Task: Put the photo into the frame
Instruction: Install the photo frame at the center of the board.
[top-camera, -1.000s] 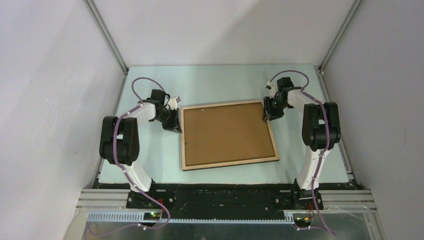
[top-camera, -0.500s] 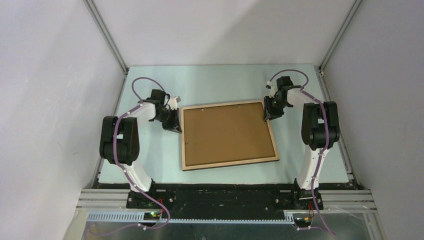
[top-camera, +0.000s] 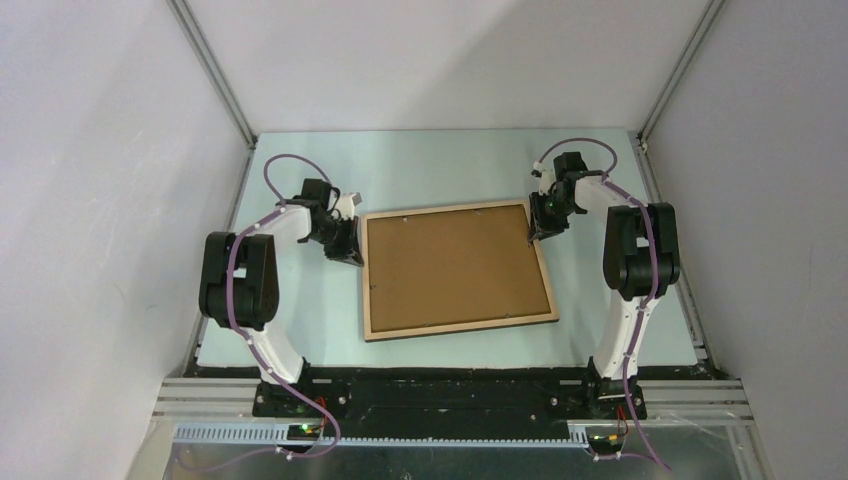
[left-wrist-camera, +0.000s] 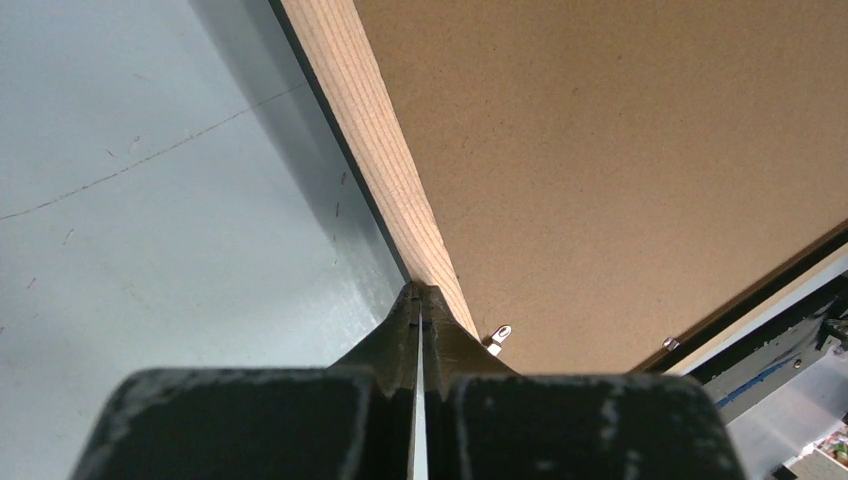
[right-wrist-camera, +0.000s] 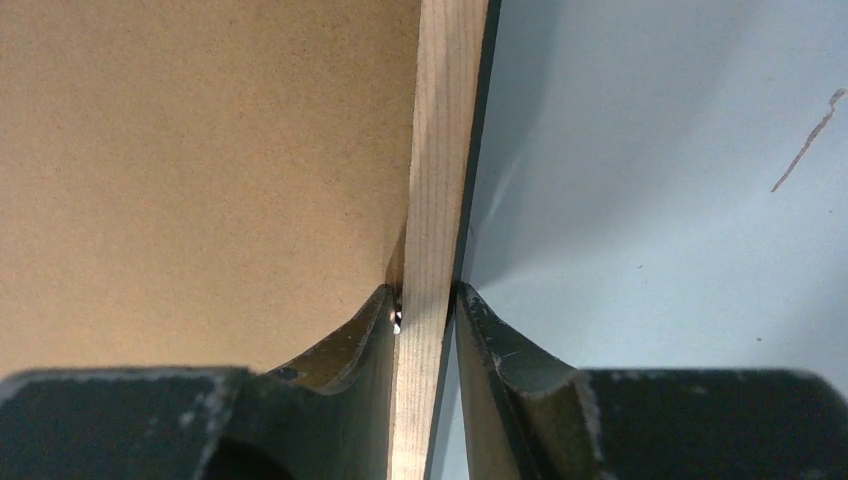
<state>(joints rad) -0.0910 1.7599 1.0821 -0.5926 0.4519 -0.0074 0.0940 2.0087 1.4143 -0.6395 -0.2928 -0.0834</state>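
The frame (top-camera: 460, 325) lies face down in the middle of the table, its light wood back up. The brown backing board (top-camera: 455, 267) fills it. The photo is hidden. My left gripper (top-camera: 355, 258) is shut and empty, its tips (left-wrist-camera: 420, 290) touching the frame's left rail (left-wrist-camera: 370, 130) near its middle. My right gripper (top-camera: 533, 238) straddles the right rail (right-wrist-camera: 445, 120) near the far right corner, one finger on the board side (right-wrist-camera: 365, 325) and one on the outer side (right-wrist-camera: 480, 320), closed on the rail.
The pale green table (top-camera: 440, 165) is boxed in by white walls with aluminium posts at the back corners. A small metal tab (left-wrist-camera: 497, 335) sits on the frame's inner edge beside my left fingertips. The black base rail (top-camera: 440, 390) runs along the near edge.
My right wrist has shifted slightly toward the far side along the frame's right rail. The frame and my left arm have not moved.
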